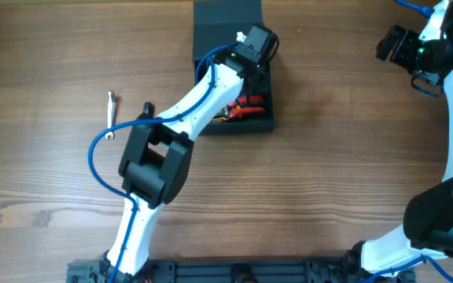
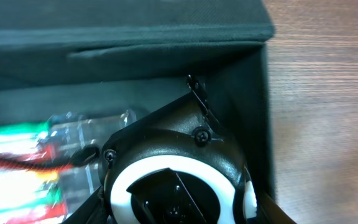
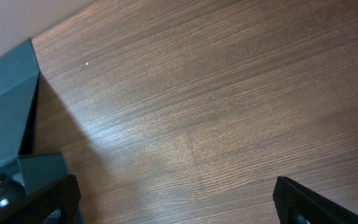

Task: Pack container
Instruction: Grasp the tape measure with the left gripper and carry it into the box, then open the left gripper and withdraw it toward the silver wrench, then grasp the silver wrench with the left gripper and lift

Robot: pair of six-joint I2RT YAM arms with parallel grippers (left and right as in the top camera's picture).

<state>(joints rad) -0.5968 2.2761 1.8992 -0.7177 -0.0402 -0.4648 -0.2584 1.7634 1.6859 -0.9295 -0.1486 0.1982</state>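
Probably light and soft-walled, the container point(image 1: 226, 23) is being packed, left jaws clamping a tape measure point(image 2: 179, 155), right jaws gaping.

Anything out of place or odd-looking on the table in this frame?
A small silver wrench lies on the wood table, left of the left arm and apart from the open container. Nothing looks spilled or damaged.

container point(image 1: 226, 23) | dark teal-black, squarish, matte | hinged lid open at far side | table point(image 1: 329, 157) far-centre
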